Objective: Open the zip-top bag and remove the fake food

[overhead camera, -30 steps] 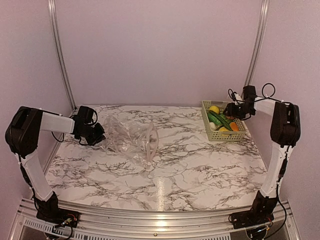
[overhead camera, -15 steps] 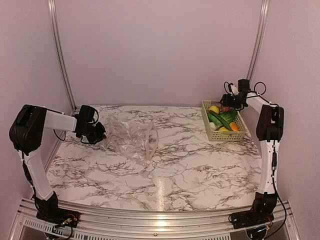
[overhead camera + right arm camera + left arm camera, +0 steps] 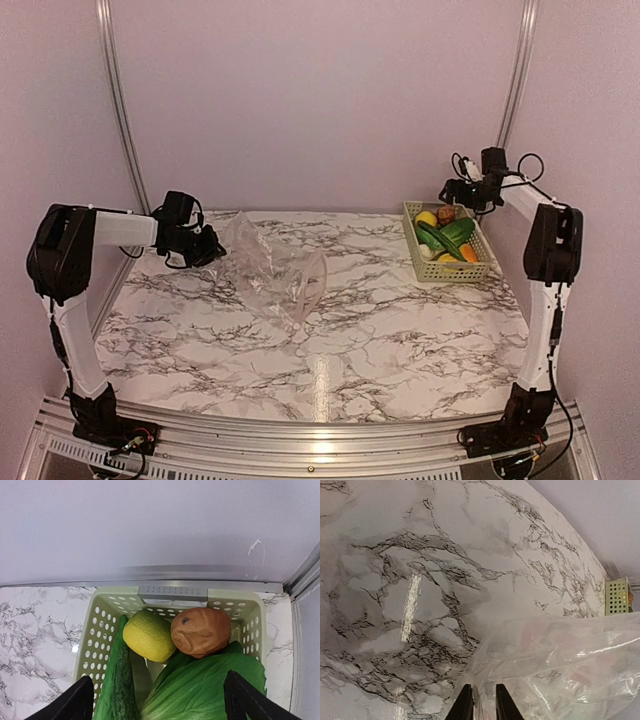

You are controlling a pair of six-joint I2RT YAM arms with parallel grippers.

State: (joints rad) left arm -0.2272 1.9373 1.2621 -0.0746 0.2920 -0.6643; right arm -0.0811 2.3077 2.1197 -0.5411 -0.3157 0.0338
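left gripper (image 3: 483, 702) pinches the bag (image 3: 560, 665), whose slick plastic may slip free; right gripper (image 3: 160, 687) hangs open, empty, over the basket (image 3: 100, 610).

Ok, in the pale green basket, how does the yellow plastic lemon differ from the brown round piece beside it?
The yellow plastic lemon is bright, oval and evenly dimpled; the brown round piece is dull and wrinkled, with a dark spot. The lemon lies against the long green pod; the brown piece sits over the leafy green. Both lie touching at one end of the pale green perforated basket.
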